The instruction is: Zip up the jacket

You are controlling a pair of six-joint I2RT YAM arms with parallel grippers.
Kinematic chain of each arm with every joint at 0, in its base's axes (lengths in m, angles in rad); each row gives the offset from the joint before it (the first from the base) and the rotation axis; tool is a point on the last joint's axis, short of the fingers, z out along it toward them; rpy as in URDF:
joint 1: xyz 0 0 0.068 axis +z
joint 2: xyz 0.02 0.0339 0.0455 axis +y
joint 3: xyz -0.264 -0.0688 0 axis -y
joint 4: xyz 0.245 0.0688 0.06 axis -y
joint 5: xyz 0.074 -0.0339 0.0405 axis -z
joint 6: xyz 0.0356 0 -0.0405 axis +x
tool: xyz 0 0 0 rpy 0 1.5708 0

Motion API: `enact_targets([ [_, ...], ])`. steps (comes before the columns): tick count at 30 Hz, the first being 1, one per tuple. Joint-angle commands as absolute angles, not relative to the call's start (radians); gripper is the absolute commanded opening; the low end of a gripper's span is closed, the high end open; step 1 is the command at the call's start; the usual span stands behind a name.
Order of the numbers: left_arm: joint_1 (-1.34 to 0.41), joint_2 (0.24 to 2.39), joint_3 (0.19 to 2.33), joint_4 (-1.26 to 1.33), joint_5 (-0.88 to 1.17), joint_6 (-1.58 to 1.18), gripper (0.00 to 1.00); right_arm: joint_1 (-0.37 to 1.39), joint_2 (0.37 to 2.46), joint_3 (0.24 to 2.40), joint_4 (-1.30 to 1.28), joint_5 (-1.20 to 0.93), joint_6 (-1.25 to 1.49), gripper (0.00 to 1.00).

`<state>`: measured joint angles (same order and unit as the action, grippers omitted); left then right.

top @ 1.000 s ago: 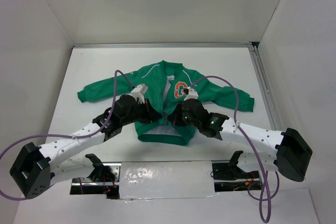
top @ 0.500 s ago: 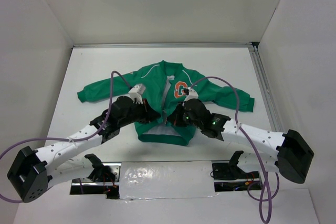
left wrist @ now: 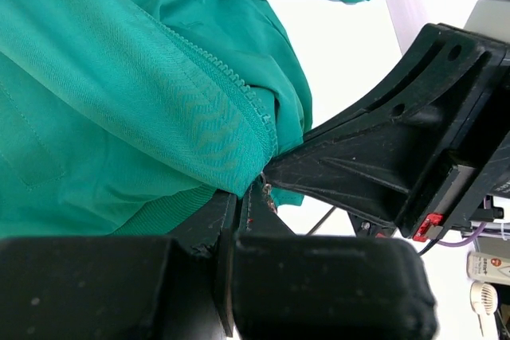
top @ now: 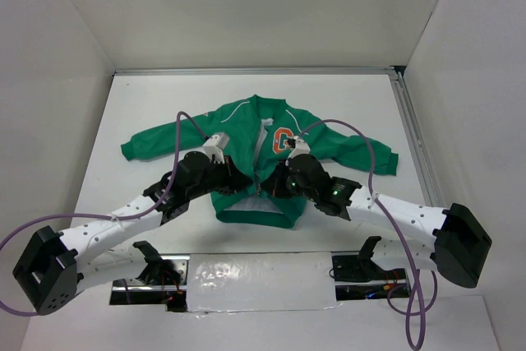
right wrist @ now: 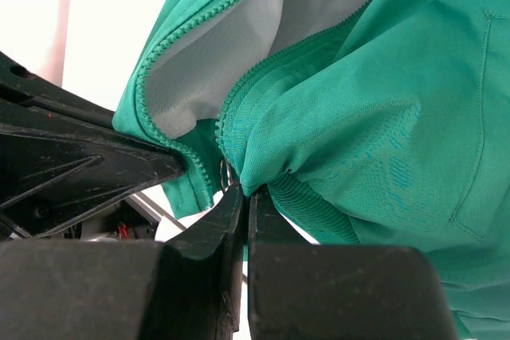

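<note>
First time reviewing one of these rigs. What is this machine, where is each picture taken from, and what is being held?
Two robot arms are bolted at the near edge of a white table. The wide picture comes from a fixed camera above and behind them. The two close-ups come from a camera on each wrist. A small green jacket lies on the table, front unzipped, white lining showing. The left end effector and right end effector face each other, each pinched shut on one zipper edge near the hem.
</note>
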<state>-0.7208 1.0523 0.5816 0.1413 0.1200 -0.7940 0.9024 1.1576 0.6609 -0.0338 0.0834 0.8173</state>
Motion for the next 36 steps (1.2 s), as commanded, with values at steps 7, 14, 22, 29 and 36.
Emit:
enact_targets([
  [7,-0.726,1.075,0.580,0.229,0.143,-0.825,0.00,0.899,1.129,0.663,0.054,0.057,0.805,0.00],
  [14,-0.726,1.069,0.569,0.247,0.175,-0.830,0.00,0.888,1.121,0.650,0.061,0.071,0.824,0.00],
  [22,-0.726,1.043,0.531,0.259,0.204,-0.836,0.00,0.838,1.074,0.603,0.126,0.054,0.879,0.00],
  [29,-0.726,1.055,0.528,0.298,0.258,-0.836,0.00,0.836,1.089,0.611,0.138,0.024,0.870,0.00],
  [36,-0.726,1.065,0.555,0.272,0.253,-0.850,0.02,0.834,1.104,0.615,0.137,0.018,0.865,0.00],
])
